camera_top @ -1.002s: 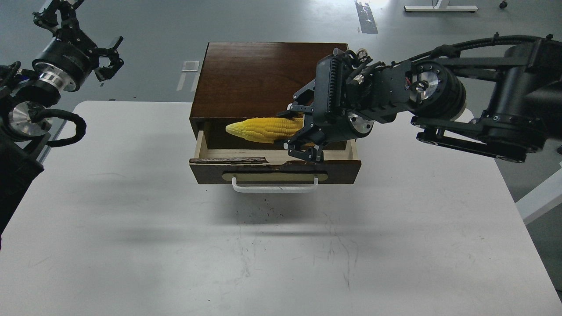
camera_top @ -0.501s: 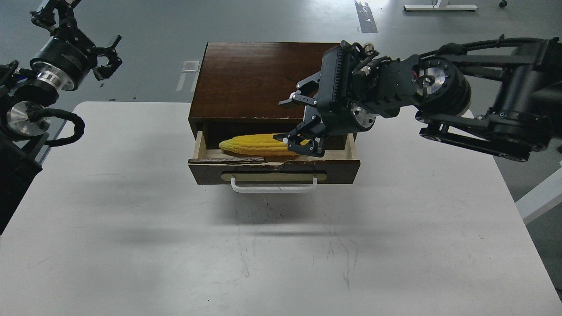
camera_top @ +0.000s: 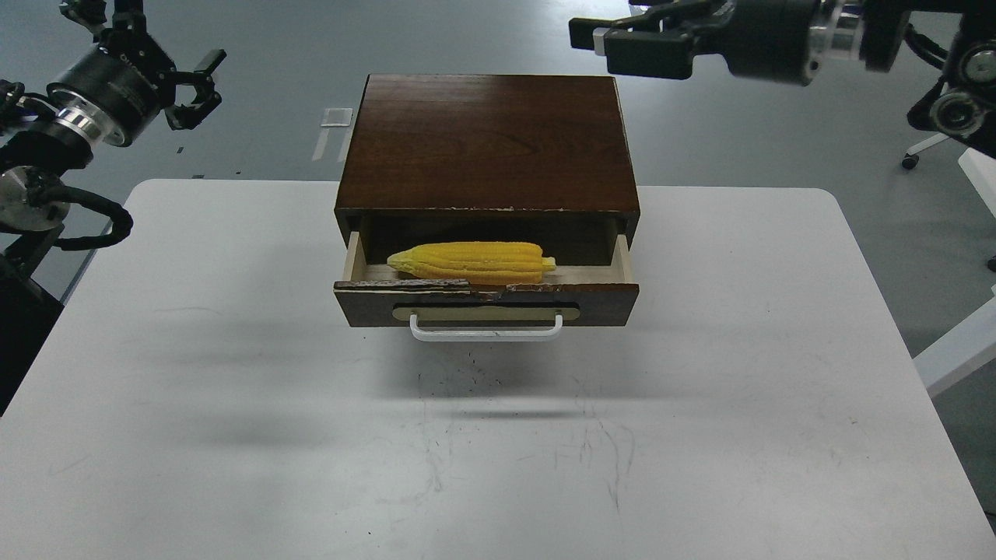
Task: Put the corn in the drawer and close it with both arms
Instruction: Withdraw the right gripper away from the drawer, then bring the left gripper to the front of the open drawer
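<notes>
Yellow and ribbed with kernel rows, the corn (camera_top: 473, 263) is seen lying on its side inside the drawer (camera_top: 486, 302), its tapered tip pointing toward nine o'clock and its blunt end toward three o'clock. The cob rests on the pale wood floor of the drawer, just behind the chipped top edge of the dark front panel, and is touched by neither arm. The drawer is pulled partly out of the dark brown wooden box (camera_top: 489, 144), which stands on the white bench (camera_top: 233, 404) at about twelve o'clock from the bench's middle. A white bar handle (camera_top: 485, 331) on a beige oval plate is fixed to the drawer front and faces six o'clock. The left gripper (camera_top: 194, 85) is held off the bench at about ten o'clock from the box, well apart from it; its jaws are spread and nothing is held between them. The right gripper (camera_top: 615, 37) is raised at about one o'clock, above and beyond the far right corner of the box, pointing toward nine o'clock; it is seen edge-on and dark, so it cannot be told how far its jaws are parted, though no object is seen in them. Fine dark scratches and specks are marked on the bench surface in front of the drawer, toward six o'clock. A grey floor is visible beyond the bench.
</notes>
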Motion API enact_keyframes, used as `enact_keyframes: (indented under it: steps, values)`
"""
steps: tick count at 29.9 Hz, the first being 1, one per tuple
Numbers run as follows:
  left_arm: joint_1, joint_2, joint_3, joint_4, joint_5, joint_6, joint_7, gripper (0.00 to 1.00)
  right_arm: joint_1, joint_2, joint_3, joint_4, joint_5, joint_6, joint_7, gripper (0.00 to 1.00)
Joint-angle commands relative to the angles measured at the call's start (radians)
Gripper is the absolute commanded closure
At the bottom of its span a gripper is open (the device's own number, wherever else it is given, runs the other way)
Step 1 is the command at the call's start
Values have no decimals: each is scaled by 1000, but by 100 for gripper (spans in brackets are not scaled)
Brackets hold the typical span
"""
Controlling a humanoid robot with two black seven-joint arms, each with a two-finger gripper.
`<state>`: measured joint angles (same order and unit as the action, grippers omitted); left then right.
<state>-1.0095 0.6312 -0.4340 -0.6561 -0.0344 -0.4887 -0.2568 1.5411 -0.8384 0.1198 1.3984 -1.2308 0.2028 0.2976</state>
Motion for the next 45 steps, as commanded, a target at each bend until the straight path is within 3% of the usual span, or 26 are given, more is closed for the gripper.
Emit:
enact_keyframes:
  steps: [1, 8, 14, 16, 22, 26, 28, 30, 31, 32, 33, 34, 39, 45]
  values:
    - [-1, 37, -3, -117, 95, 0, -2, 5, 1, -70, 3, -16, 363, -2, -17, 0]
    - [-60, 87, -31, -306, 386, 0, -19, 5, -27, -166, -3, -76, 745, -3, -20, 0]
    - [-70, 136, -66, -623, 733, 0, -33, 5, -145, -151, 3, -306, 1097, 4, -24, 0]
    - [-69, 139, -66, -672, 815, 0, -39, 5, -160, -142, 3, -350, 1174, 7, -26, 0]
    - [-58, 147, -60, -801, 1165, 0, -124, 12, -254, -116, 6, -450, 1442, 70, -26, 0]
    - [-38, 179, -34, -948, 1379, 0, -130, 25, -338, -120, 20, -453, 1470, 87, -20, 0]
    - [-26, 177, -23, -967, 1413, 0, -131, 29, -349, -120, 20, -453, 1470, 87, -18, 0]
    - [-17, 171, -20, -975, 1430, 0, -131, 45, -354, -123, 20, -453, 1470, 87, -15, 0]
    - [-11, 168, -20, -976, 1432, 0, -131, 60, -354, -125, 20, -453, 1470, 87, -14, 0]
    - [-5, 168, -20, -976, 1432, 0, -130, 83, -354, -126, 21, -453, 1470, 87, -14, 0]
    - [-4, 167, -20, -976, 1432, 0, -130, 95, -354, -128, 21, -453, 1470, 87, -12, 0]
    - [-4, 165, -19, -978, 1432, 0, -131, 100, -354, -133, 23, -453, 1470, 87, -12, 0]
    - [-4, 160, 30, -994, 1446, 0, -134, 100, -355, -146, 23, -453, 1470, 93, -12, 0]
    - [-4, 160, 133, -1045, 1746, 0, -139, 100, -357, -148, 23, -453, 1470, 98, -18, 0]
